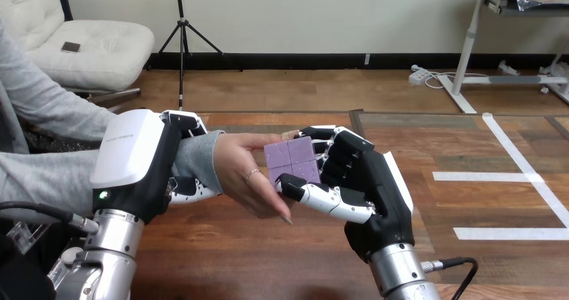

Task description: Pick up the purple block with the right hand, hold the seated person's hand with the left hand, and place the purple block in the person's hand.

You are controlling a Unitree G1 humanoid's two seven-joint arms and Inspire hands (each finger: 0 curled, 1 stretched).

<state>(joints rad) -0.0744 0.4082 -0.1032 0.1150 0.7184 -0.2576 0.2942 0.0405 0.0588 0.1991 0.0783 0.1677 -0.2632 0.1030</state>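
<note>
A purple block [292, 160] sits between my right hand [362, 179] and the person's hand [245, 172] at the middle of the view. My right hand's fingers and thumb are curled round the block from the right. The person's fingers touch the block's left side and top. My left hand [144, 162] is wrapped around the person's wrist [198, 159] at the grey sleeve, with its fingers curled round the far and near sides.
The person's forearm in a grey sleeve [47, 172] comes in from the left edge. The wooden table [268, 260] lies below the hands, and white tape lines [496, 179] mark the surface at the right.
</note>
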